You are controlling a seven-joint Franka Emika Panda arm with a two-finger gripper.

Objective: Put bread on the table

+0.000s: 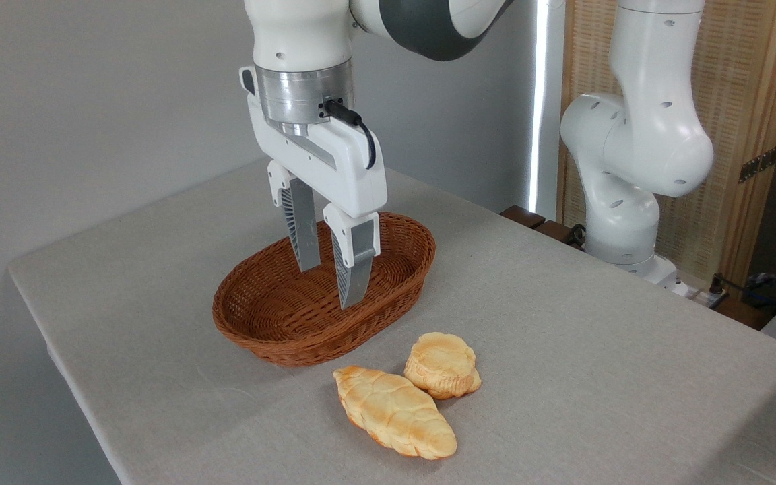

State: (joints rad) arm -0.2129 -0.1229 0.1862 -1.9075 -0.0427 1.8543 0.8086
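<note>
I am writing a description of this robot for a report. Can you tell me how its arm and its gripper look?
The arm is glossy white with rounded joints and a dark grey band near the top. A silver metal ring joins it to the white boxy gripper. A black cable loops along the gripper's body. Its two fingers are grey, ribbed and tapered.
</note>
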